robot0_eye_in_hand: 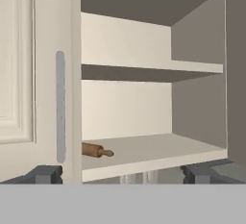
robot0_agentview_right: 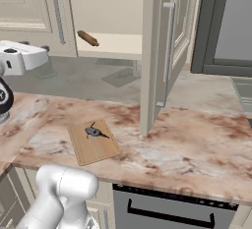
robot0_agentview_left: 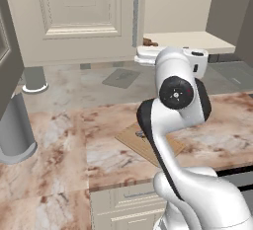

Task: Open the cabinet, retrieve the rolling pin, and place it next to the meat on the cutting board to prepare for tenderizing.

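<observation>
I'm seeing the cabinet [robot0_eye_in_hand: 144, 98] standing with its right door swung open, my empty, spread gripper [robot0_eye_in_hand: 122, 174] facing the rolling pin [robot0_eye_in_hand: 97, 150] lying on the bottom shelf, so grabbing it and carrying it to the meat [robot0_agentview_right: 95, 132] on the cutting board [robot0_agentview_right: 93, 141] is remaining.

A: What carries the things here?

B: There are two places. First, the marbled worktop [robot0_agentview_right: 197, 144]. On it lies the cutting board [robot0_agentview_right: 93, 142], a thin tan board, flat and turned a little at an angle.

A: And on the board?

B: The meat [robot0_agentview_right: 96, 132] lies on it, toward the 12 o'clock end in the right base view. Behind the board, at about 12 o'clock, its reflection shows in the shiny grey backsplash.

A: The second place?

B: The lowest shelf [robot0_eye_in_hand: 158, 152] inside the cabinet [robot0_eye_in_hand: 33, 83]. The rolling pin [robot0_eye_in_hand: 97, 150] lies directly on it, at its 9 o'clock end, just beside the closed door.
</observation>
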### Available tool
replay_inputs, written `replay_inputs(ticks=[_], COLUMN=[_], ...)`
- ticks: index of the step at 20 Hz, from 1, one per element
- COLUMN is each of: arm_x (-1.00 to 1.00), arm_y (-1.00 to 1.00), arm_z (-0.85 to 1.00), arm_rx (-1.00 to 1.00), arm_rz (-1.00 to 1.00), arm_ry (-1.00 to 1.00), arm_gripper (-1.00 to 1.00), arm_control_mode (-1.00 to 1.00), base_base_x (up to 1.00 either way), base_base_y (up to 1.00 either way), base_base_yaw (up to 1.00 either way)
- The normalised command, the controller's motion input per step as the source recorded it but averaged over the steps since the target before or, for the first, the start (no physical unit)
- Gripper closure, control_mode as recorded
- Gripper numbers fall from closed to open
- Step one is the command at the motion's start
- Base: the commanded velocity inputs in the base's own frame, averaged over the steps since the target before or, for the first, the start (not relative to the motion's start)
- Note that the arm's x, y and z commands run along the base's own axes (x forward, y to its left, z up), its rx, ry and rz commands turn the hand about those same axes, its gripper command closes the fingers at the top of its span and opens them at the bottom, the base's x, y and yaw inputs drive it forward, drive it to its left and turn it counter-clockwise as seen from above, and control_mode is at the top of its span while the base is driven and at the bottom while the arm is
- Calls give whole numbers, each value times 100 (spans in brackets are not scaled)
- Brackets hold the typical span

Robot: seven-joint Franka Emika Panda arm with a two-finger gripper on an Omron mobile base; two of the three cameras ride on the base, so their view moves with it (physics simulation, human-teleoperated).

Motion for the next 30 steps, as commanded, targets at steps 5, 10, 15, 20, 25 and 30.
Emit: replay_inputs(ticks=[5,10,15,20,25,30], arm_x=[43,44,42,50,48,37], arm_y=[0,3,8,22,25,14], arm_z=[0,0,0,0,0,0], arm_rx=[0,0,0,0,0,0], arm_rz=[0,0,0,0,0,0], arm_ry=[-4,-5,-2,0,0,0], arm_gripper=[-100,-100,-100,-100,-100,-100], arm_control_mode=[-100,-100,-100,-100,-100,-100], base_base_x=[0,0,0,0,0,0], base_base_y=[0,0,0,0,0,0], base_base_yaw=[0,0,0,0,0,0])
